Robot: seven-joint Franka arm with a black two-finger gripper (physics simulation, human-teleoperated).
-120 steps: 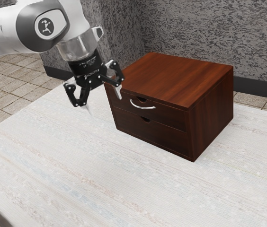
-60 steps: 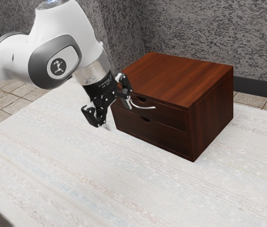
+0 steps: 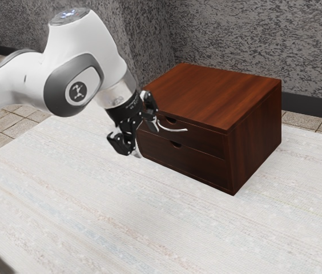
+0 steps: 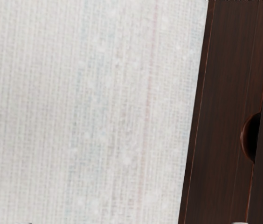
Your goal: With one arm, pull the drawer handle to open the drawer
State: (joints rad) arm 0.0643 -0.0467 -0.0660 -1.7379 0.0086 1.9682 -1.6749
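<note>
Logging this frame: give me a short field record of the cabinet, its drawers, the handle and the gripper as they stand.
cabinet: dark brown wooden two-drawer cabinet on the pale textured tabletop
upper drawer: looks shut, front flush
handle: curved silver metal handle on the upper drawer
lower drawer: looks shut
gripper: black two-finger gripper, open, at the handle's end toward the exterior view's left
contact: one finger beside that end; not yet closed on the handle
</note>
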